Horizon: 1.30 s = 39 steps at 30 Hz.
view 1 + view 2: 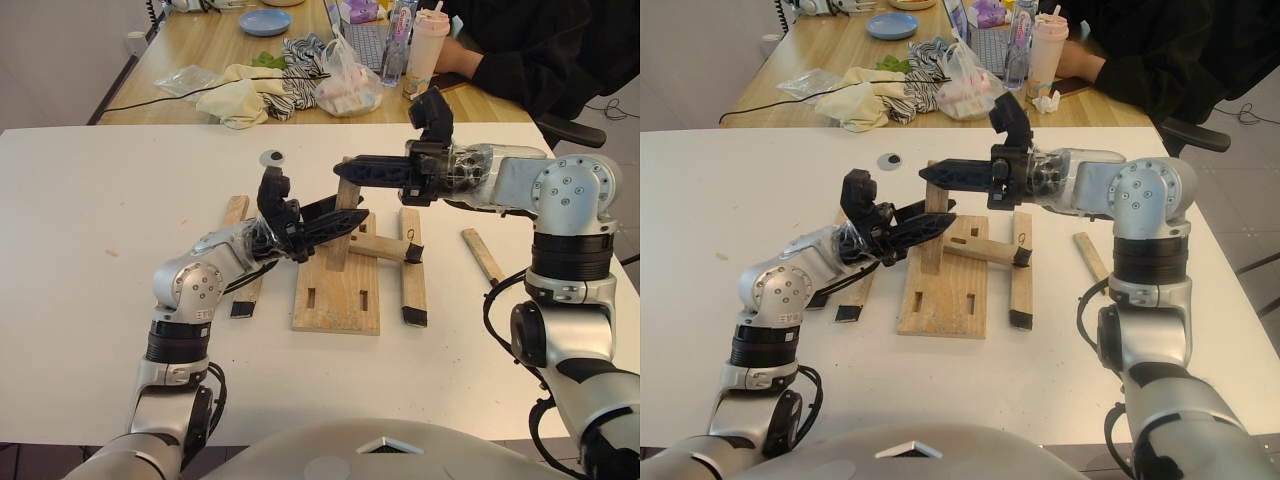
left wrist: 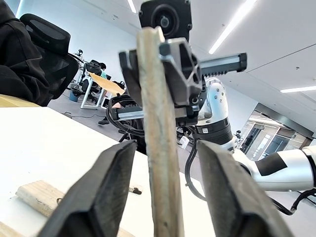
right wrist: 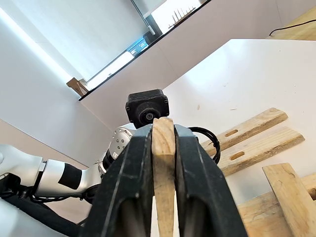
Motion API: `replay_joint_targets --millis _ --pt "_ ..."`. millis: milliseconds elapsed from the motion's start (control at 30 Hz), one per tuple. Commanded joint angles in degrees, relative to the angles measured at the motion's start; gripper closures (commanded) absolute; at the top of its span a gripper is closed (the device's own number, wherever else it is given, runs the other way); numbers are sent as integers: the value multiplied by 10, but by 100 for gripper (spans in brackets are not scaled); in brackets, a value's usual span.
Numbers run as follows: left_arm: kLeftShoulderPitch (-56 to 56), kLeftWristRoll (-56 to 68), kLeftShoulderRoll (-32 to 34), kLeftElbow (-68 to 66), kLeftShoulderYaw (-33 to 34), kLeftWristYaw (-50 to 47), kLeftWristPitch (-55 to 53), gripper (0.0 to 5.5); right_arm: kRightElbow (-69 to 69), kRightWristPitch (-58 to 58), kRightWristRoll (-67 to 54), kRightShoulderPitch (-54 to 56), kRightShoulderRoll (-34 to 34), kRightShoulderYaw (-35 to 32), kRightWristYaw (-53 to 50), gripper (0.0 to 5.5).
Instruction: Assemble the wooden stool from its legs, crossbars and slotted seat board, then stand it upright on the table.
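No legible text or numbers

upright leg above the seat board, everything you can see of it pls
The leg is a pale, rough strip of bare wood, held roughly upright with its foot in the air above the slotted seat board. The right gripper is shut on its top end. The left gripper brackets it lower down, open, with gaps either side, not touching.
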State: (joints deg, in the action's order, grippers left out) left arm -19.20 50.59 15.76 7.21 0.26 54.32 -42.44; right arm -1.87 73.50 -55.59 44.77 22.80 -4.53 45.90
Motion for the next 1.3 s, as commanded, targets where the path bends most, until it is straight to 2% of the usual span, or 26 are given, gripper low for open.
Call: replay_joint_targets --millis 33,167,267,333,433,500,633,800,967,1133,1300 --pt "-16 0 10 -4 27 -12 11 301 -12 -60 39 -1 2 12 8 512" --pt "5 10 39 19 96 -22 38 301 -18 -187 134 -17 26 59 42 512" --pt "10 56 50 32 162 -41 38 301 -31 -249 177 -31 17 64 41 512" --pt "-19 62 42 2 183 -78 46 337 -28 -283 195 -54 6 58 30 512" --pt "-70 -77 23 -91 142 -180 126 389 -20 -349 230 -102 -11 66 15 512" --pt "-81 -151 18 -141 102 -205 170 415 -16 -385 249 -133 -22 73 5 512" --pt "-90 -237 6 -202 42 -208 214 482 -4 -429 277 -176 -47 84 -26 512" --pt "-79 -307 19 -184 -28 -195 206 550 -42 -482 303 -174 -68 88 -32 512" --pt "-41 -395 55 -125 -119 -182 183 550 -71 -510 319 -181 -70 107 -18 512" --pt "-5 -450 41 -155 -137 -235 179 550 -75 -507 323 -168 -53 120 8 512" --pt "33 -465 26 -128 -143 -256 171 550 -49 -478 319 -164 -25 118 36 512"
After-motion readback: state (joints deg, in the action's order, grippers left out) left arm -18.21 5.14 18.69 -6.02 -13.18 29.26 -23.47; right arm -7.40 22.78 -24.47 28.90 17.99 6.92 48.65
